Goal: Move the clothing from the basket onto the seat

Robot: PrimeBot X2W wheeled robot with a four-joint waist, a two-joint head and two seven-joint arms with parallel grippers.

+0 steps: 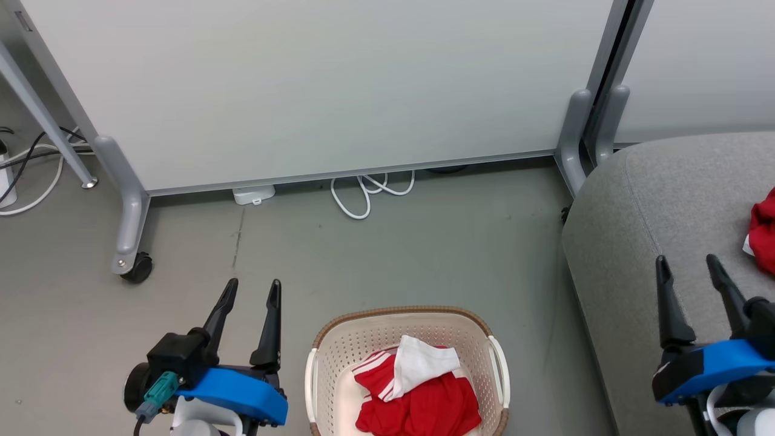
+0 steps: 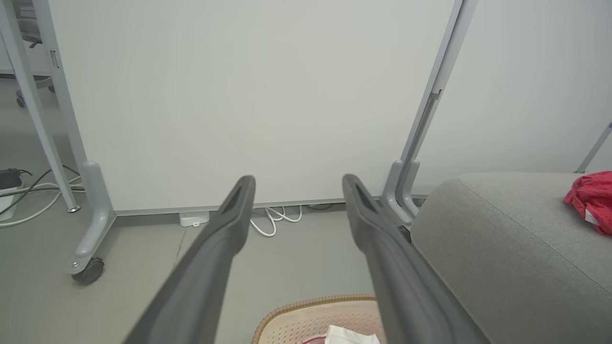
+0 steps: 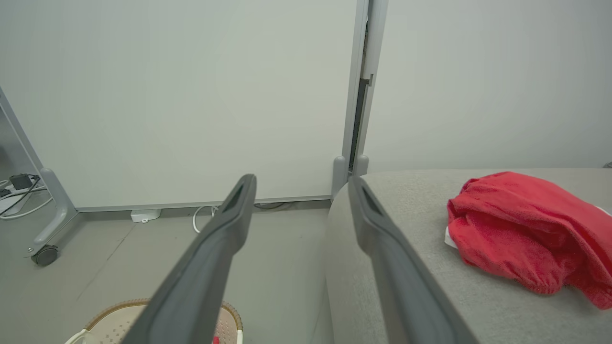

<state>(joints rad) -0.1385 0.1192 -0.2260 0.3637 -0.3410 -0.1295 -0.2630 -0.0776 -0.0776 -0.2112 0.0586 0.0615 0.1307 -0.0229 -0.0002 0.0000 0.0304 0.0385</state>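
Fingers (image 1: 269,327) of the left gripper (image 1: 254,283) stand apart and hold nothing, hovering over bare floor just left of the basket (image 1: 393,313); the right gripper (image 1: 686,260) is likewise spread and empty, over the near edge of the seat (image 1: 636,242). Between them, the red garment with white panels (image 1: 418,393) lies crumpled in the basket's near half. It has no clean long axis: the heap spreads roughly across the basket's width, its white flap is folded over the top and points toward the back right, and the striped trim runs diagonally on the left side. That flap is the likely trouble. A pinch that catches only the loose white layer would probably let the rest unroll and trail, so the cloth could drag over the rim, tug the light basket along, or drop onto the floor between basket and seat. A deep grab risks the long fingertips catching in the perforated wall. Farther off, the plain red garment (image 3: 521,234) already rests bunched on the seat, well back from its rounded edge; a second piece released too close to that curve could slide off. Behind everything stands the pale partition panel (image 1: 333,91).
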